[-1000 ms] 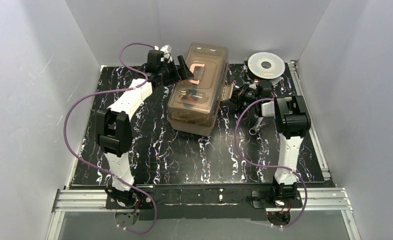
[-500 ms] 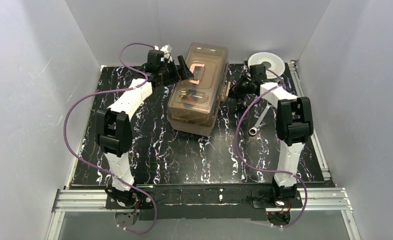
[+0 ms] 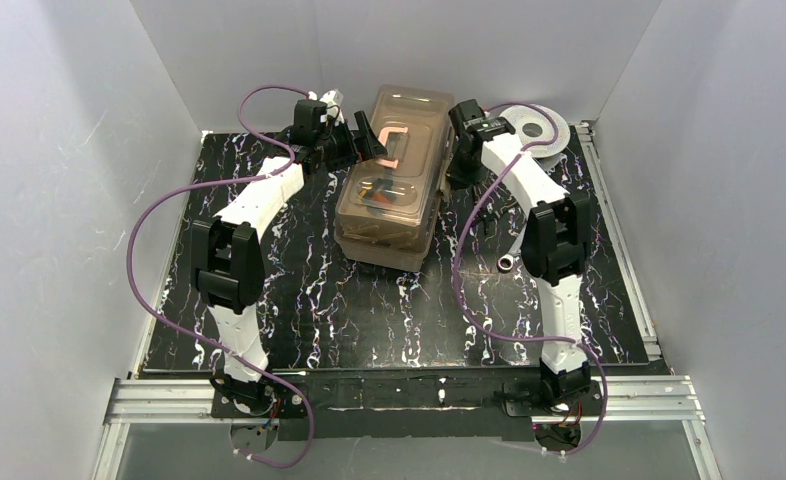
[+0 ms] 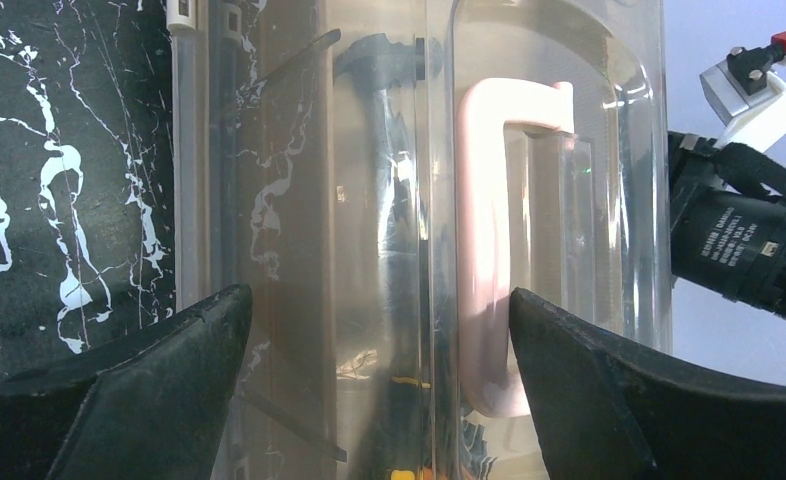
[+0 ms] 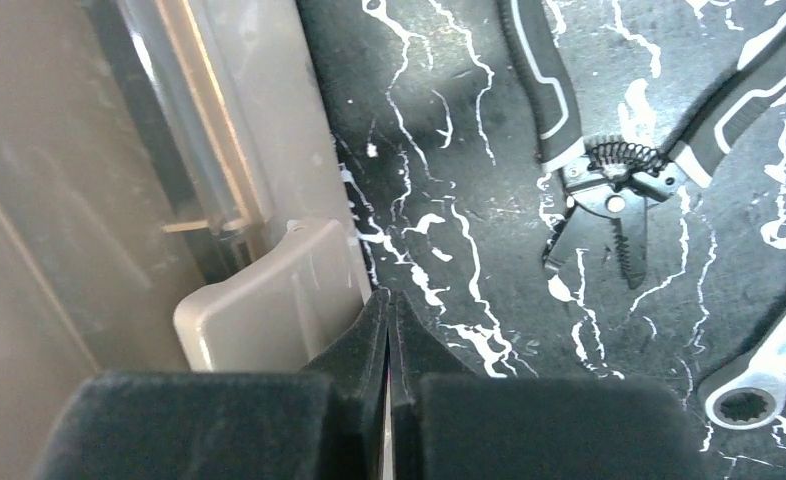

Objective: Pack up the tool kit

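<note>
Hovering over the toolbox lid (image 4: 369, 180), left pincer (image 4: 377, 315) spread wide, right pincer (image 5: 389, 305) pressed together beside its latch (image 5: 259, 310)

Beige toolbox (image 3: 384, 245), brown lid (image 3: 424, 120) seemingly shut — pliers (image 5: 614, 185), wrench (image 5: 769, 375) outside, beside it

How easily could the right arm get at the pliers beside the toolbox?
Probably yes: the pliers lie uncovered on the table close to the right gripper, with nothing between. Its jaws are shut, so they would need to open first.
</note>
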`<state>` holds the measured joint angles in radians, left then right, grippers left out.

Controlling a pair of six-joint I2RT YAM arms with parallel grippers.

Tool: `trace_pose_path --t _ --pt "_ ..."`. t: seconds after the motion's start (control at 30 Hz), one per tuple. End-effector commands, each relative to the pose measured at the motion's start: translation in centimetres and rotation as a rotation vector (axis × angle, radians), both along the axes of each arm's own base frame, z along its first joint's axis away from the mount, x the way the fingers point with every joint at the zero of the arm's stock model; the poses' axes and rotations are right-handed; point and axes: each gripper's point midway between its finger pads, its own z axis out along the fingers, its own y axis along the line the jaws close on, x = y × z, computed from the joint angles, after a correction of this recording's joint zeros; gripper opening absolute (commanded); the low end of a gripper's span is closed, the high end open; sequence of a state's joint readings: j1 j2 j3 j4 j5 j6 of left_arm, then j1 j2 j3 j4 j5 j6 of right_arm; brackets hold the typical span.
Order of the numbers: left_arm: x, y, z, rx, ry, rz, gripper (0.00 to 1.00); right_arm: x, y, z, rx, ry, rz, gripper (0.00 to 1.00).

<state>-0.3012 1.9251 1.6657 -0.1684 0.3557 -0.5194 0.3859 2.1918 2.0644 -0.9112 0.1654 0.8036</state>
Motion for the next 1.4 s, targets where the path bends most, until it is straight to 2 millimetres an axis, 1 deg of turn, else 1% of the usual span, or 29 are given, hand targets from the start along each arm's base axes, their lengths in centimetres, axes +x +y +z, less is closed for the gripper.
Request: trace_pose_path --t 0.0,0.07,0.3,0.4,0.43,0.47,0.5,0.53,0.57,0.67,0.73,0.83,0.9,1.0,1.03,1.1,1.2,1.23,1.27,1.3,1.33,1.37 --pt "-2.5 -1.4 -2.2 0.002 0.101 -0.088 0.98 0.1 3.1 -0.1 -0.001 -0.019 0.031 0.01" --pt "-2.4 -1.5 -2.2 -0.003 0.102 -0.09 0.98 0.1 3.8 -0.8 0.017 -0.009 0.05 0.01" --pt "-2.4 -1.6 -2.4 -0.008 0.108 -0.096 0.98 0.4 4.8 -3.0 0.048 0.009 0.072 0.01" --pt "-2.5 -1.7 -2.7 -0.011 0.116 -0.102 0.98 0.7 6.5 -3.2 0.148 -0.015 0.132 0.01" --pt "-2.5 -1.8 -2.8 -0.013 0.121 -0.104 0.98 0.6 7.5 -2.9 0.213 -0.024 0.164 0.01" --pt "-2.5 -1.9 -2.9 -0.016 0.123 -0.107 0.98 0.4 8.3 -3.0 0.264 -0.034 0.191 0.01" --pt "-2.6 -1.9 -3.1 -0.017 0.13 -0.108 0.98 0.8 8.8 -2.2 0.297 -0.076 0.207 0.01" --pt "-2.6 -1.8 -3.1 -0.02 0.131 -0.102 0.98 0.7 9.0 -2.1 0.316 -0.092 0.215 0.01" --pt "-2.7 -1.9 -3.0 -0.027 0.127 -0.101 0.98 0.7 9.6 -1.3 0.35 -0.119 0.236 0.01" --pt "-2.9 -2.0 -2.9 -0.05 0.121 -0.102 0.98 0.9 11.1 0.3 0.459 -0.184 0.293 0.01" --pt "-3.0 -2.2 -2.7 -0.054 0.123 -0.107 0.98 1.1 11.2 0.9 0.481 -0.201 0.296 0.01" --pt "-3.0 -1.6 -1.7 -0.034 0.104 -0.097 0.98 1.1 9.9 1.3 0.443 -0.223 0.282 0.01" --pt "-2.9 -0.6 -0.7 0.007 0.077 -0.06 0.98 0.8 8.7 2.2 0.44 -0.252 0.297 0.01" --pt "-3.1 1.2 1.7 0.065 0.001 0.013 0.98 -0.3 6.4 5.0 0.477 -0.34 0.34 0.01" --pt "-3.1 1.9 2.5 0.084 -0.029 0.035 0.98 -0.5 5.4 6.4 0.472 -0.393 0.339 0.01" --pt "-3.5 2.9 4.8 0.104 -0.091 0.072 0.98 -1.2 3.4 8.4 0.426 -0.467 0.329 0.03" --pt "-4.4 4.6 7.7 0.138 -0.168 0.123 0.98 -2.0 0.4 10.8 0.322 -0.519 0.298 0.08" --pt "-4.8 5.2 8.8 0.145 -0.201 0.142 0.98 -2.5 -0.6 11.2 0.293 -0.525 0.279 0.21" --pt "-5.2 5.9 9.5 0.157 -0.227 0.172 0.98 -3.1 -1.5 11.6 0.27 -0.542 0.261 0.39" --pt "-5.9 7.0 10.7 0.165 -0.268 0.21 0.98 -3.6 -2.3 12.2 0.251 -0.577 0.249 0.5" --pt "-6.3 8.1 11.1 0.182 -0.294 0.264 0.98 -4.5 -3.1 13.4 0.238 -0.637 0.232 0.62" --pt "-6.9 9.4 11.4 0.192 -0.325 0.317 0.98 -4.7 -3.9 14.1 0.221 -0.69 0.203 0.67"
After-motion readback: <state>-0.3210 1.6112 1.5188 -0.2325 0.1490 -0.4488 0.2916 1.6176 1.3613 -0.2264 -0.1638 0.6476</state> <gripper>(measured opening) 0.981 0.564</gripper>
